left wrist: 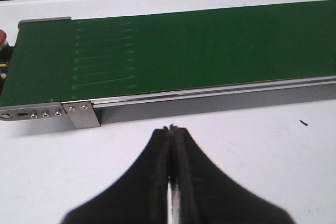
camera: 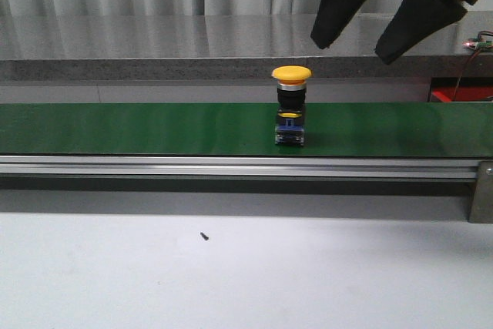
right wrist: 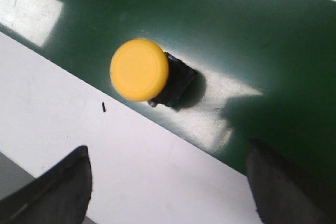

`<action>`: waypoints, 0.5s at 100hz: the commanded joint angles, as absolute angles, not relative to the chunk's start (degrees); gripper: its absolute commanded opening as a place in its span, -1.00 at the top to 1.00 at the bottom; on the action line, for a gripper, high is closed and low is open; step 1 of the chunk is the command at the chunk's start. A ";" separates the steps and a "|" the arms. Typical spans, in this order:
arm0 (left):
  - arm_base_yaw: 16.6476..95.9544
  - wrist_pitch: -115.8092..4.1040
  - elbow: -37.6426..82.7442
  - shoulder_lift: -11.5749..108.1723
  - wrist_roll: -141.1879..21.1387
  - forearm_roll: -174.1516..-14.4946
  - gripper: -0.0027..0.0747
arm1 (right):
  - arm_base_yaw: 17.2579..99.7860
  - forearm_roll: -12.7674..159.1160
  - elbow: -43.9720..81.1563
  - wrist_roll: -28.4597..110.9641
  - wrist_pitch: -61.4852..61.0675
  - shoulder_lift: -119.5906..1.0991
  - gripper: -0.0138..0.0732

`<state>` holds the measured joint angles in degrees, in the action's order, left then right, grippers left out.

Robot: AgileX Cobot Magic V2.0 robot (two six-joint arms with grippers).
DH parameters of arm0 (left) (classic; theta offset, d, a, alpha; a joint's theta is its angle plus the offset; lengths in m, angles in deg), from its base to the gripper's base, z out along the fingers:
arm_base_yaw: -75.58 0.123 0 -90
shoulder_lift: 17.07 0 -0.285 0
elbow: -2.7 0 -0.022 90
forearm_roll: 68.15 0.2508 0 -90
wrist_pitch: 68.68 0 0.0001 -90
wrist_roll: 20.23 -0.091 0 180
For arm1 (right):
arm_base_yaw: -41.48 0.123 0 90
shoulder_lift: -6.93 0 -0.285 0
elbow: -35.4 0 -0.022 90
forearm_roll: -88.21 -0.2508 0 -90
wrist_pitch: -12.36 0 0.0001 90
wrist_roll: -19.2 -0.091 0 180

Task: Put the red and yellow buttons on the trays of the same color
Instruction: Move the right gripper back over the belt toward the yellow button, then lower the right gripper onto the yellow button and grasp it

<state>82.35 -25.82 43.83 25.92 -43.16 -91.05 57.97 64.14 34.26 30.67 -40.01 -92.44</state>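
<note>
A yellow button, a mushroom cap on a black and blue body, stands upright on the green belt. My right gripper hangs open above it and to its right, holding nothing. From the right wrist the yellow button lies beyond the wide-apart right gripper. My left gripper is shut and empty over the white table, short of the belt. A sliver of a red cap shows by the belt's end. I cannot tell whether a red shape behind the belt is a tray.
An aluminium rail runs along the belt's near side, ending in a bracket. A tiny black screw lies on the white table. A grey counter and curtains stand behind the belt.
</note>
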 commanded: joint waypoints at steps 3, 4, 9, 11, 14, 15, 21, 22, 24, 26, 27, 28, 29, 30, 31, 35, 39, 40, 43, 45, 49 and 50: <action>82.02 -29.24 42.18 25.95 -43.35 -92.78 0.98 | 58.25 61.59 36.12 30.43 -38.10 -90.74 -0.70; 82.02 -29.24 42.18 25.95 -43.35 -92.78 0.98 | 58.25 61.49 36.12 30.43 -37.96 -90.74 -0.70; 82.02 -29.24 42.18 25.95 -43.35 -92.78 0.98 | 58.32 61.17 36.12 30.43 -37.52 -90.93 -0.70; 82.02 -29.24 42.18 25.95 -43.35 -92.78 0.98 | 58.32 61.17 36.12 30.43 -37.31 -91.00 -0.70; 82.02 -29.24 42.18 25.95 -43.35 -92.78 0.98 | 58.32 61.11 36.12 30.43 -37.10 -91.06 -0.70; 82.02 -29.24 42.18 25.95 -43.35 -92.78 0.98 | 58.32 61.06 36.12 30.43 -37.04 -91.06 -0.70; 82.02 -29.24 42.18 25.95 -43.35 -92.78 0.98 | 58.32 61.06 36.12 30.43 -36.57 -91.11 -0.70; 82.02 -29.24 42.18 25.95 -43.35 -92.78 0.98 | 58.32 61.06 36.12 30.43 -36.51 -91.11 -0.70; 82.02 -29.24 42.18 25.95 -43.35 -92.78 0.98 | 58.32 61.06 36.12 30.43 -36.30 -91.11 -0.70; 82.02 -29.24 42.18 25.95 -43.35 -92.78 0.98 | 58.32 61.06 36.12 30.43 -36.09 -91.16 -0.70; 82.02 -29.24 42.18 25.95 -43.35 -92.78 0.98 | 58.32 61.06 36.12 30.43 -35.94 -91.16 -0.70; 82.02 -29.24 42.18 25.95 -43.35 -92.78 0.98 | 58.32 61.06 36.12 30.43 -35.88 -91.16 -0.70; 82.02 -29.24 42.18 25.95 -43.35 -92.78 0.98 | 58.32 61.06 36.12 30.43 -35.78 -91.16 -0.70; 82.02 -29.24 42.18 25.95 -43.35 -92.78 0.98 | 58.32 61.06 36.12 30.43 -35.65 -91.16 -0.70; 82.02 -29.24 42.18 25.95 -43.35 -92.78 0.98 | 58.32 61.06 36.12 30.43 -35.65 -91.16 -0.70; 82.02 -29.24 42.18 25.95 -43.35 -92.78 0.98 | 58.32 61.06 36.12 30.43 -35.18 -91.16 -0.70; 82.02 -29.24 42.18 25.95 -43.35 -92.78 0.98 | 58.32 61.06 36.12 30.43 -34.85 -91.35 -0.70; 82.02 -29.24 42.18 25.95 -43.35 -92.78 0.98 | 58.32 61.06 36.12 30.43 -34.79 -91.40 -0.70; 82.02 -29.24 42.18 25.95 -43.35 -92.78 0.98 | 58.32 61.06 36.12 30.43 -34.63 -91.54 -0.70; 82.02 -29.24 42.18 25.95 -43.35 -92.78 0.98 | 58.32 61.06 36.12 30.43 -34.46 -91.75 -0.70; 82.02 -29.24 42.18 25.95 -43.35 -92.78 0.98 | 58.32 61.06 36.12 30.43 -34.34 -92.26 -0.70; 82.02 -29.24 42.18 25.95 -43.35 -92.78 0.98 | 58.32 61.06 36.18 30.43 -34.33 -92.32 -0.70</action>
<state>82.35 -25.82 43.83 25.92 -43.16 -91.05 58.30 62.72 34.26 30.42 -36.80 -93.77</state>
